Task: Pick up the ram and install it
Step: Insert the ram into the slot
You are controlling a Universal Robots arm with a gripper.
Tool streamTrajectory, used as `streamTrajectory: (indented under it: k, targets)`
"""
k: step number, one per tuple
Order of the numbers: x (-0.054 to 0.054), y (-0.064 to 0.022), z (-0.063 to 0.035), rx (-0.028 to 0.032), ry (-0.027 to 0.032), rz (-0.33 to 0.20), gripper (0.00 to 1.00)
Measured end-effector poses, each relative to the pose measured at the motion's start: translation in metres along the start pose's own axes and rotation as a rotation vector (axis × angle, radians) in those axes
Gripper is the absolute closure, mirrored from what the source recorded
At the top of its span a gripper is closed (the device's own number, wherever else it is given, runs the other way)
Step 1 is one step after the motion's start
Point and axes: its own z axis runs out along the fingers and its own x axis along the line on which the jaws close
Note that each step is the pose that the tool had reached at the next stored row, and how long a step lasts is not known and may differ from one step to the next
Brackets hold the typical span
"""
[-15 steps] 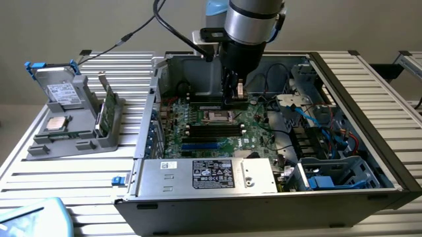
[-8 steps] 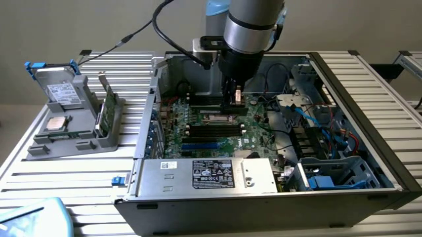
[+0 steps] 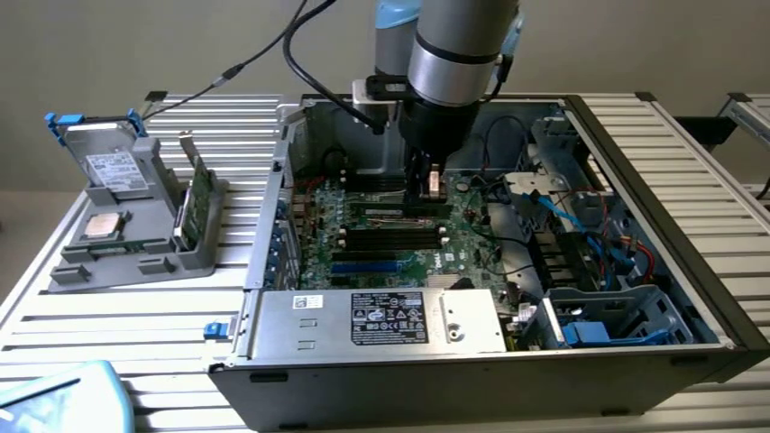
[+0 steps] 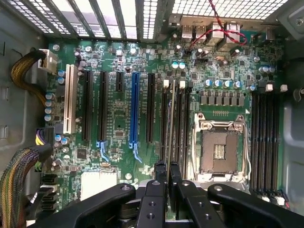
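Gripper low inside the open case, upper centre of the exterior frame, jaws pinched on the ram, held edge-on, parallel to the memory slots beside the processor socket, presumably for alignment.

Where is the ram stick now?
In the wrist view, the long thin ram stick is edge-on in the gripper, over the black memory slots beside the empty processor socket.

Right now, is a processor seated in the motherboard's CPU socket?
No, the CPU socket stands open with its bare contact field showing and no chip in it.
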Motion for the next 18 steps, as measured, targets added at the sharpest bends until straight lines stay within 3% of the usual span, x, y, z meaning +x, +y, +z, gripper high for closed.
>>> streamTrajectory:
  k: [1, 3, 14, 18]
  targets:
    - [-0.001, -0.0001, 0.0009, -0.0002, 0.0075, 0.000, 0.86]
    - [-0.004, -0.0004, 0.0033, -0.0006, 0.0170, 0.000, 0.86]
    - [-0.008, 0.0000, 0.0171, -0.0029, 0.0417, -0.057, 0.86]
    - [-0.009, 0.0004, 0.0230, -0.0036, 0.0468, -0.077, 0.86]
